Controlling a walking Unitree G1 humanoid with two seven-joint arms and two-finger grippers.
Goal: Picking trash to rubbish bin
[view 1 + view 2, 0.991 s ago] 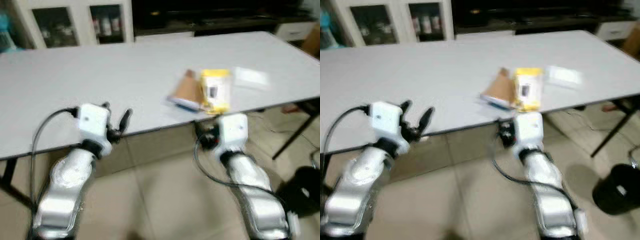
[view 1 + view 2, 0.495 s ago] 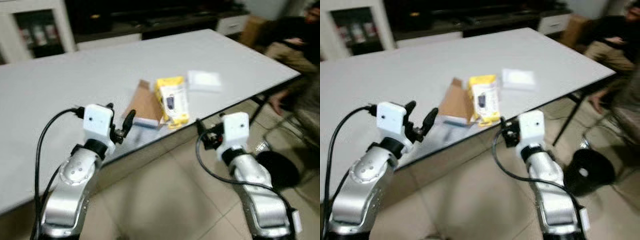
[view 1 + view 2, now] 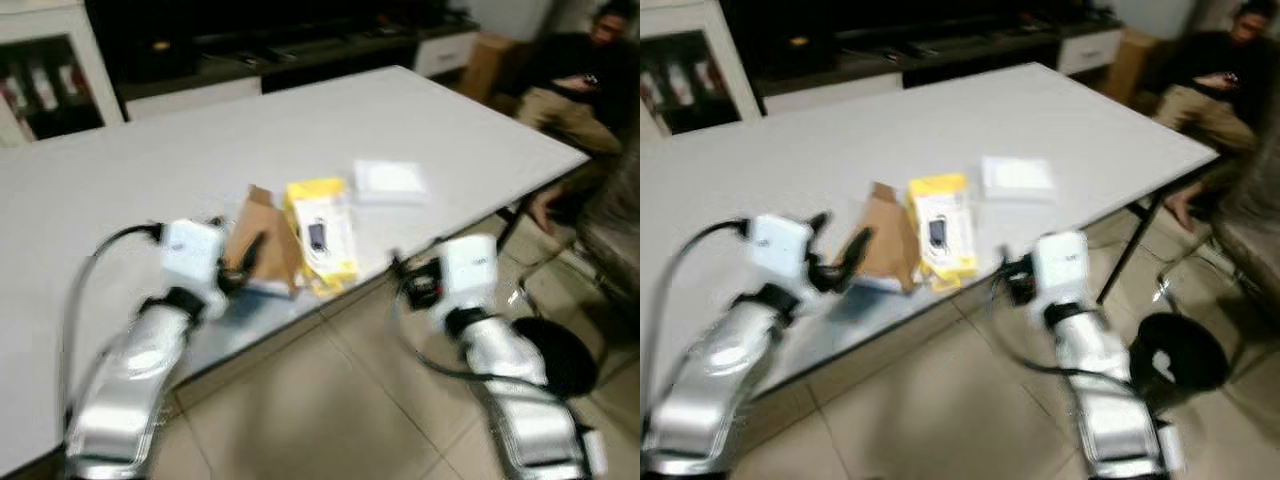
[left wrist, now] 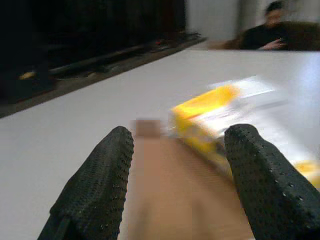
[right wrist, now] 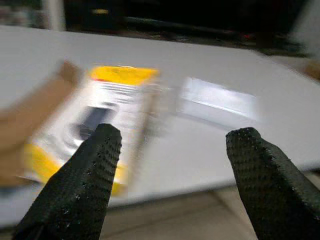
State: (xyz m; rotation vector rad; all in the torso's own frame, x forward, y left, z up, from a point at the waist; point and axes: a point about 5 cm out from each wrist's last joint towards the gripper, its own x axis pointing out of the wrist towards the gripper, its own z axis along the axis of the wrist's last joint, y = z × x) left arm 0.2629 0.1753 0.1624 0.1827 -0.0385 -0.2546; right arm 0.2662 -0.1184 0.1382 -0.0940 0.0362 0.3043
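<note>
On the white table (image 3: pixel 150 170), near its front edge, lie a brown cardboard piece (image 3: pixel 268 232), a yellow package (image 3: pixel 320 238) and a flat white packet (image 3: pixel 390 180). A black rubbish bin (image 3: pixel 1180 352) stands on the floor to the right, in front of the table. My left gripper (image 3: pixel 240 258) is open above the table edge, right at the cardboard piece (image 4: pixel 170 200), with the yellow package (image 4: pixel 210 112) just beyond. My right gripper (image 5: pixel 170 170) is open off the front edge, facing the yellow package (image 5: pixel 105 115) and the white packet (image 5: pixel 217 102).
A person (image 3: pixel 575 70) sits at the far right past the table's end. A chair (image 3: pixel 612 235) stands beside the bin. Dark cabinets (image 3: pixel 250 40) line the wall behind the table. Tiled floor (image 3: pixel 330 420) lies in front of the table.
The whole view has shifted, so the trash sits more to the left. My left gripper has come forward over the table edge up to the cardboard piece. Both grippers stay open.
</note>
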